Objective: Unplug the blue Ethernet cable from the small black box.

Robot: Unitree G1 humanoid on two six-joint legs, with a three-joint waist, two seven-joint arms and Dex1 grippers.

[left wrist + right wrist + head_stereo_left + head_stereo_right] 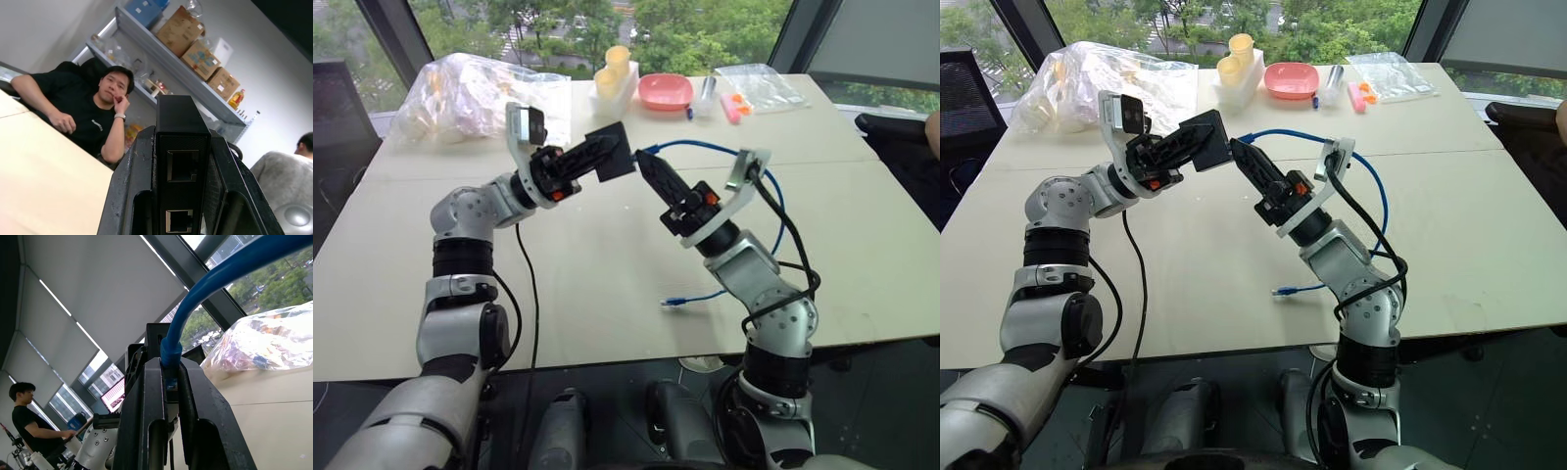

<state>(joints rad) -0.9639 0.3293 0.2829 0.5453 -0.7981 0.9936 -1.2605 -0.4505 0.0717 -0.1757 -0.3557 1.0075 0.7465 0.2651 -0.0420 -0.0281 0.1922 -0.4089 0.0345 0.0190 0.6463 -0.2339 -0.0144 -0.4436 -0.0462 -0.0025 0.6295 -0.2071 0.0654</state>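
Note:
My left gripper (pixel 599 152) is shut on the small black box (pixel 610 149), held up above the table. In the left wrist view the box (pixel 182 122) sits between the fingers (pixel 127 186), and the two sockets on the face toward me look empty. My right gripper (pixel 643 162) is shut on the blue Ethernet cable (pixel 705 147) at its plug end, right beside the box's corner. The cord (pixel 220 279) runs out between the right fingers (pixel 146 421). I cannot tell whether the plug sits in a socket. The cable arcs back behind my right arm, and its loose end (pixel 672 302) lies on the table.
At the far side of the table (pixel 607 294) are a crumpled clear plastic bag (pixel 470 93), a white holder with yellow cups (pixel 615 73), a pink bowl (pixel 666 91) and a clear packet (pixel 759 86). A seated person (pixel 93 112) and another person (pixel 29 421) are nearby.

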